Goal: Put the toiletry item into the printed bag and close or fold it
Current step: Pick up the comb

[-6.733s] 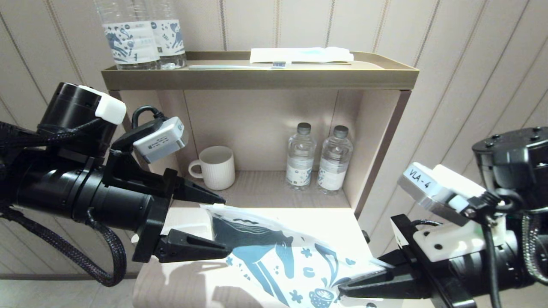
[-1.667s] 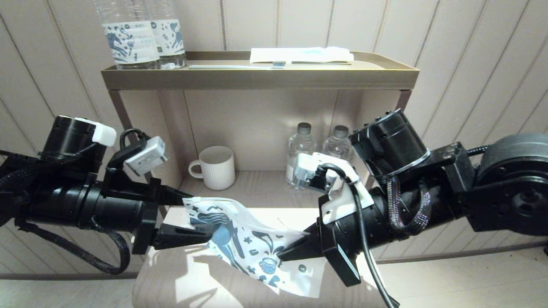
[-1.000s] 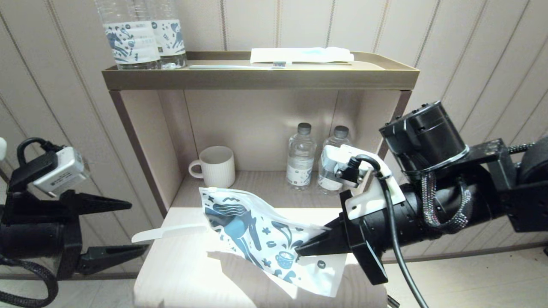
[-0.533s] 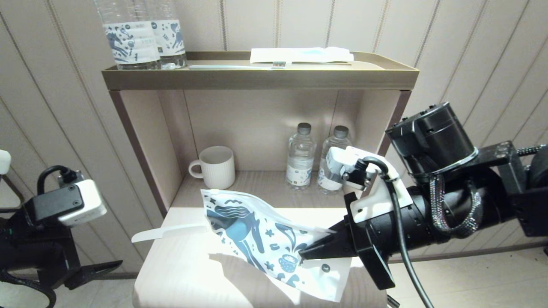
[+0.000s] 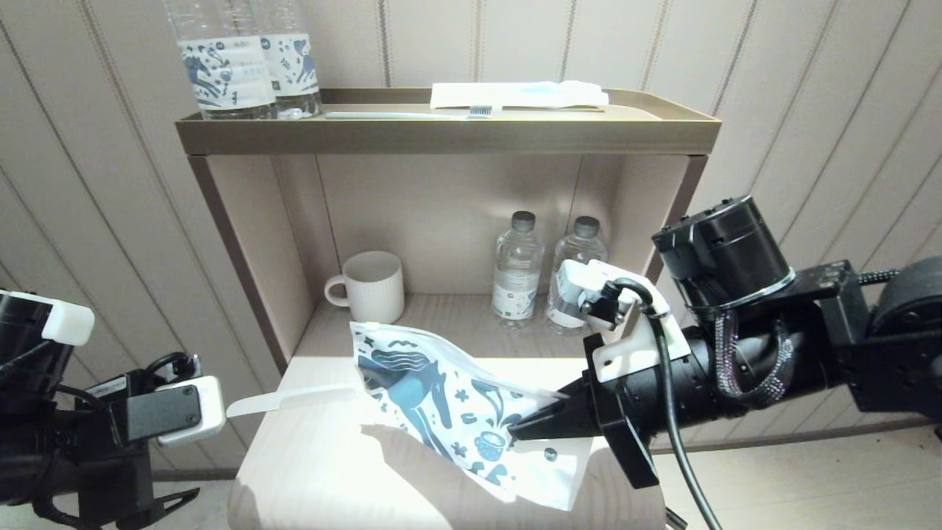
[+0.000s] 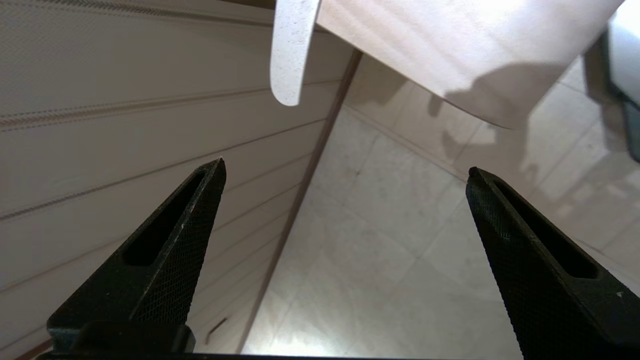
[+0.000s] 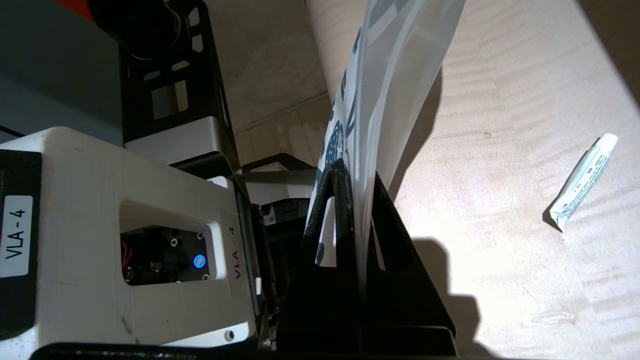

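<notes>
The printed bag, white with a blue horse, hangs tilted over the pale table. My right gripper is shut on the bag's lower right part, and the bag's edge runs up between its fingers. The white comb lies on the table left of the bag, with its handle sticking out past the table's left edge. Its other end reaches the bag; I cannot tell whether it goes inside. My left gripper is open, low beside the table's left, facing the floor.
Behind the table stands a shelf unit with a white mug and two water bottles. On its top tray are two larger bottles, a toothbrush and a white packet. A small white tube lies on the table.
My left gripper let go of the bag, then drew back left and down beside the table. The comb now lies uncovered on the table. The right gripper still holds the bag, shifted slightly.
</notes>
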`<state>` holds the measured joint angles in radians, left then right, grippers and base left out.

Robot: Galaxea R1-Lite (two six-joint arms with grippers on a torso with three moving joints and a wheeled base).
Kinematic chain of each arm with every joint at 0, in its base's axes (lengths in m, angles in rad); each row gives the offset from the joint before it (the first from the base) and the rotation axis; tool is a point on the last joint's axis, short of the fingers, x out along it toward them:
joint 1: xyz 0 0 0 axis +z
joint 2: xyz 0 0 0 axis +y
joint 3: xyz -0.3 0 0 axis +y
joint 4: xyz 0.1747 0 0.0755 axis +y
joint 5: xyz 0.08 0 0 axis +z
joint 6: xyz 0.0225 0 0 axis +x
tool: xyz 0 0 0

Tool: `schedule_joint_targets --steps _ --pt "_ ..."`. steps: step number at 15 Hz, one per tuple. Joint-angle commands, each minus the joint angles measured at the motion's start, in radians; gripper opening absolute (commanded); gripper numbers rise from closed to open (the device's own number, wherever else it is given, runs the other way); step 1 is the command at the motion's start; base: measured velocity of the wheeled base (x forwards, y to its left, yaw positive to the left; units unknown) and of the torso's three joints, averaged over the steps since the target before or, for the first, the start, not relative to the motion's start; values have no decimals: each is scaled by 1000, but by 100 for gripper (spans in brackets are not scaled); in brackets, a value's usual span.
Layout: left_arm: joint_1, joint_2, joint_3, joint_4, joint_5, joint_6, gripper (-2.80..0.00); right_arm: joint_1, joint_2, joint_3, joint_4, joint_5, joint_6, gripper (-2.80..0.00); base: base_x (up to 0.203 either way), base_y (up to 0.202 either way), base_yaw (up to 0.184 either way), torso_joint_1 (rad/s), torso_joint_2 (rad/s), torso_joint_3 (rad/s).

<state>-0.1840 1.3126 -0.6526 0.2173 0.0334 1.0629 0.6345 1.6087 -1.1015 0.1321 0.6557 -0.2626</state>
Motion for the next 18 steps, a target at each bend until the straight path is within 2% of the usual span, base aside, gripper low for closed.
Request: schedule_joint_targets --steps 1,3,11,14,18 --pt "-10 47 57 -98 23 16 0 -7 16 6 0 5 -1 -280 0 0 0 0 0 0" --pt "-16 78 123 -198 33 24 0 -7 24 6 0 13 -3 -280 0 0 0 0 0 0" --pt "-18 196 143 -344 32 29 0 -16 34 18 0 15 -3 -280 0 0 0 0 0 0" --pt "-18 266 168 -447 31 30 0 -16 37 22 0 15 -3 -280 0 0 0 0 0 0" --pt "-18 339 233 -649 28 30 0 -16 38 23 0 15 -3 -280 0 0 0 0 0 0"
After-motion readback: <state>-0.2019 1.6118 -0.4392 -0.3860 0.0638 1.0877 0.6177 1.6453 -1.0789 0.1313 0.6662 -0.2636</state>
